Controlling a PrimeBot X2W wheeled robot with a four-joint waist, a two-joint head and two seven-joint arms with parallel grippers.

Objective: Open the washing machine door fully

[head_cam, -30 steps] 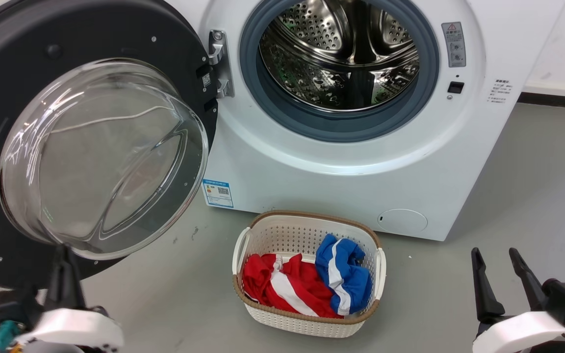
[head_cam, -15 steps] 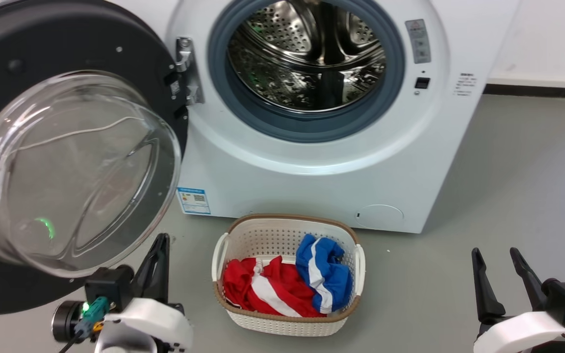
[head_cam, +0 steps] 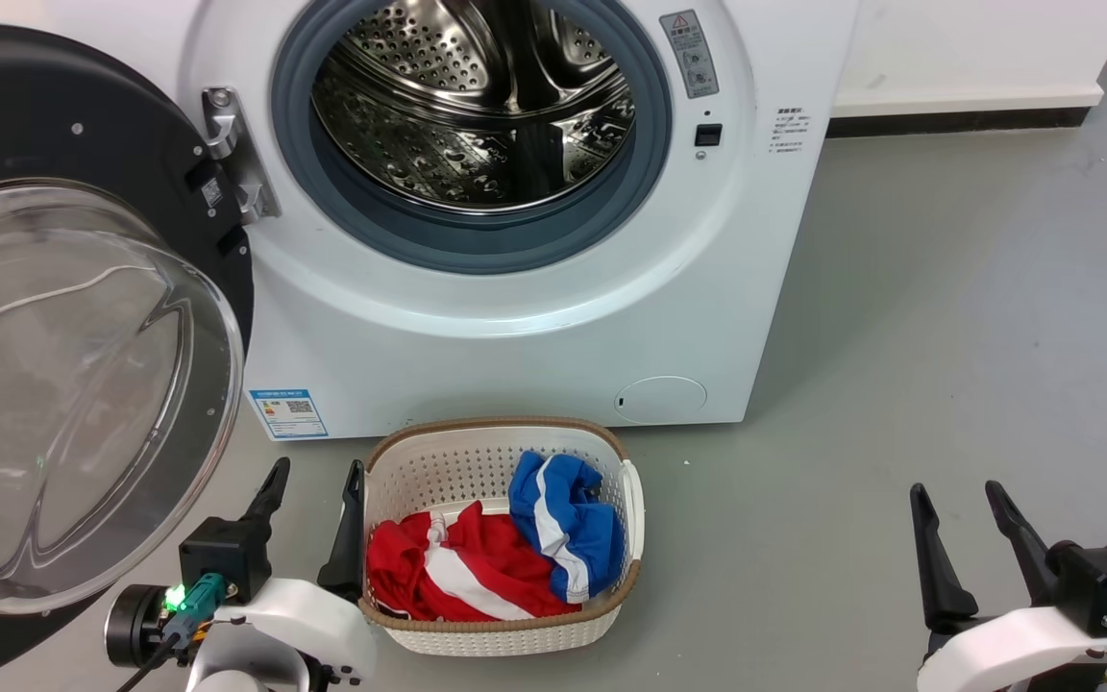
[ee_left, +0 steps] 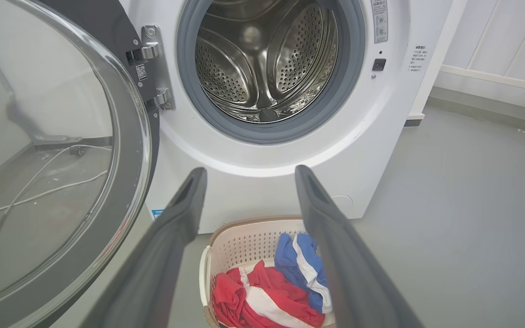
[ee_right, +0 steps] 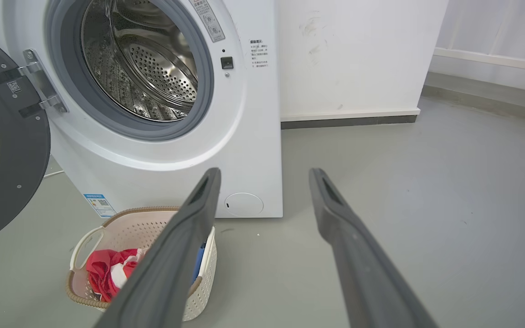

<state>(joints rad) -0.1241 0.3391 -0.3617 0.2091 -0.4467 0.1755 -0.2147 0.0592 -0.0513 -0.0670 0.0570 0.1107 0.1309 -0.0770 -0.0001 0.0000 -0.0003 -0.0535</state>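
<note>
Black door (head_cam: 102, 125) w/ glass bowl (head_cam: 63, 384) stands swung wide, left of washing machine (head_cam: 515, 327). Prob. heavy, stiff on hinge (head_cam: 227, 144), glass slick, so push its outer edge. Left gripper (head_cam: 316, 468) & right gripper (head_cam: 955, 490) spread, empty.

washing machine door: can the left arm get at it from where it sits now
Probably yes. The left gripper is open and empty, low beside the door, with only floor between them. The laundry basket stands on the gripper's other side, out of the way.
</note>
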